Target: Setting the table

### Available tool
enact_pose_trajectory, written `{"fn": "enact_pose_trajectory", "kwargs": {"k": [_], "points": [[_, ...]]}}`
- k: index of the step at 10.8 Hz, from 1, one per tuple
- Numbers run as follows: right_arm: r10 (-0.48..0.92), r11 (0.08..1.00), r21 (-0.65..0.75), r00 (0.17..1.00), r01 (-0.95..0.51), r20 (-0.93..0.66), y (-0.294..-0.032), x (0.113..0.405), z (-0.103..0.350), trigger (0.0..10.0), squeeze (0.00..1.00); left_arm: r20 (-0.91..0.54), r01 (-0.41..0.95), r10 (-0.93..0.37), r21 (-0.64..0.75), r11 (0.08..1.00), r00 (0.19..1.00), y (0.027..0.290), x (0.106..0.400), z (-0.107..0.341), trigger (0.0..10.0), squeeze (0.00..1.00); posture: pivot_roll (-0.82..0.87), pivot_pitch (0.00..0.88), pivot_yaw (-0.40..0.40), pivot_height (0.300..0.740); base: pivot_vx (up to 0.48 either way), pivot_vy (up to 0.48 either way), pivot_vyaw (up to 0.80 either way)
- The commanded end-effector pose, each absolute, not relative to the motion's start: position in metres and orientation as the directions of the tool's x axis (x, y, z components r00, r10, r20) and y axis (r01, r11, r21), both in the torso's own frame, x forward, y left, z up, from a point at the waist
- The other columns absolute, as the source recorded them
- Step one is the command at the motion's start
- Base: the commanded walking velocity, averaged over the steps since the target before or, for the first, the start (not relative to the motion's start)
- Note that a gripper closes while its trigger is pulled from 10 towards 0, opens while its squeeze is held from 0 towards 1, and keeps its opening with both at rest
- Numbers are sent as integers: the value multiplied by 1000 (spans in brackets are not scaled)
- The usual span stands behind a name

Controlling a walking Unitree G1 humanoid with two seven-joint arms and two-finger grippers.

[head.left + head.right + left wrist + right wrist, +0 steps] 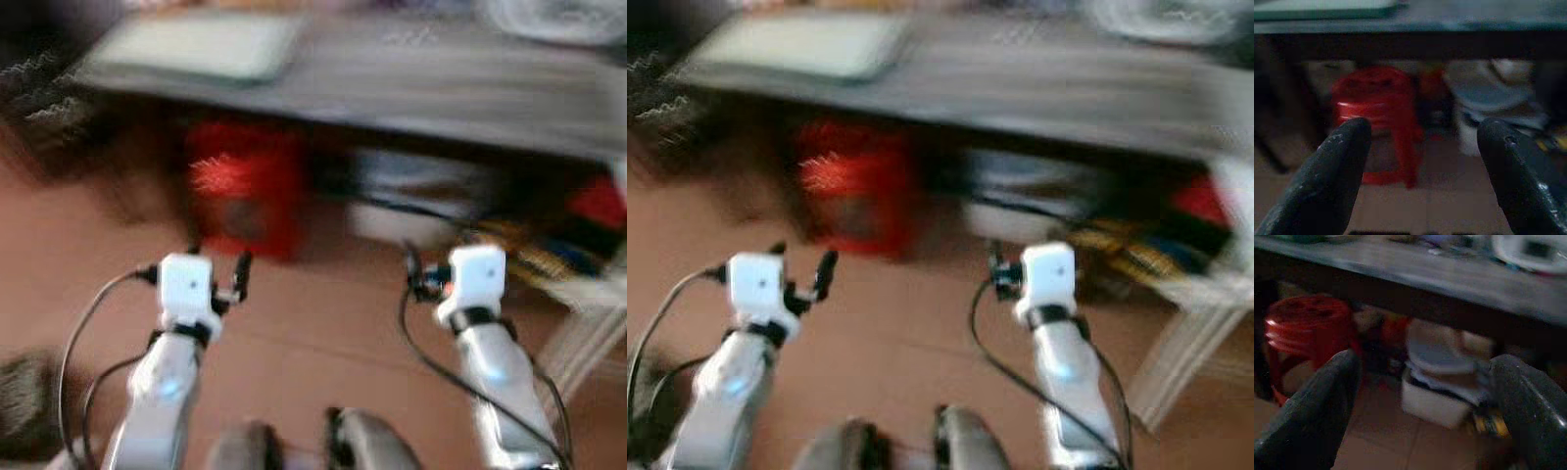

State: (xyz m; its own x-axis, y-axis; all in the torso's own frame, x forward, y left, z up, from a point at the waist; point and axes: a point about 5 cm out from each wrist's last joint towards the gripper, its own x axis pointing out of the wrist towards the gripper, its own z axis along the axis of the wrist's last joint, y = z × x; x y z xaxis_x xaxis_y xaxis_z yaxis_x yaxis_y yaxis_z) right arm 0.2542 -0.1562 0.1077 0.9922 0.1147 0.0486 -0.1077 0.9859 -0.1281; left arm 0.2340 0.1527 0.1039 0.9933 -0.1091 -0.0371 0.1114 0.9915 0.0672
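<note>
Everything is blurred. A long grey table (441, 88) runs across the top of the head views. On its left end lies a pale green mat (201, 44); on its right end is a white device with a dark panel. My left gripper (1425, 132) and my right gripper (1427, 362) are both raised over the brown floor, short of the table's near edge. Each is open with nothing between its fingers, and both point under the tabletop.
A red plastic stool (245, 186) stands under the table on the left. To its right is a white box (411, 201) piled with pale items, with colourful clutter beside it. A white frame (588, 333) leans at the far right. Brown tiled floor (313, 323) lies between me and the table.
</note>
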Motion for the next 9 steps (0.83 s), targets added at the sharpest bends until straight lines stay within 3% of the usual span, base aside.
{"fn": "enact_pose_trajectory", "kwargs": {"k": [1,9], "points": [[107,986,-137,993,-100,51,-159,253,109,10000,0,-32,115,-113,67,991,993,152,235,105,10000,0,-32,181,21,740,0,-281,-800],[136,986,-112,988,-128,68,-155,253,112,10000,0,-29,120,-118,74,990,993,152,235,108,10000,0,-23,187,29,740,0,-344,-58]]}}
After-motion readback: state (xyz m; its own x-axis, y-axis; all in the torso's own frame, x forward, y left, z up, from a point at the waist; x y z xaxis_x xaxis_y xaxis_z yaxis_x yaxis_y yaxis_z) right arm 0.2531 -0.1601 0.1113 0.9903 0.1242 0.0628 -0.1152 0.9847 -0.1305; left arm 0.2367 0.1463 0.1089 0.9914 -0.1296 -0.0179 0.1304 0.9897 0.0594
